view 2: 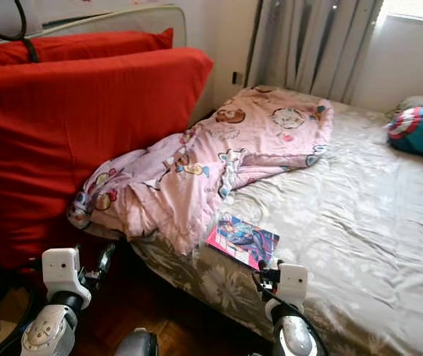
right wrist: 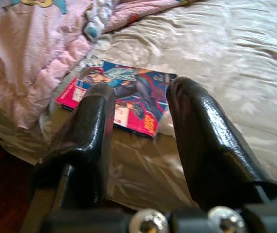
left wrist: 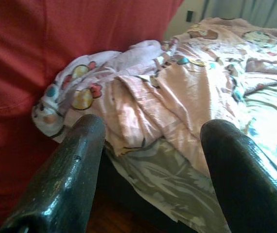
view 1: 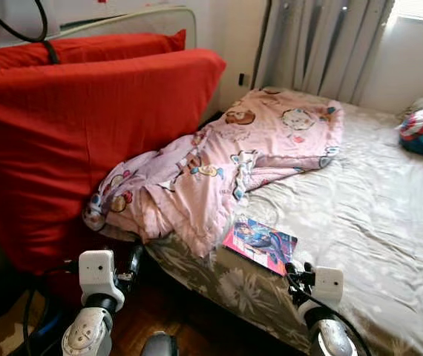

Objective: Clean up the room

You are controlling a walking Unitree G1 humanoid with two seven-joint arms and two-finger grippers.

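Right wrist view: right gripper (right wrist: 138, 104) spread above one magazine (right wrist: 121, 102). Left gripper (left wrist: 150, 131) spread near one pink blanket (view 1: 226, 159), beside two red cushions (view 1: 78, 133).

Right tool (right wrist: 138, 104) parted above comic book (right wrist: 124, 99) on bedsheet (right wrist: 226, 43).

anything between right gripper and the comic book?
A small crumpled white item: the right wrist view shows it between the open right gripper and the comic book.
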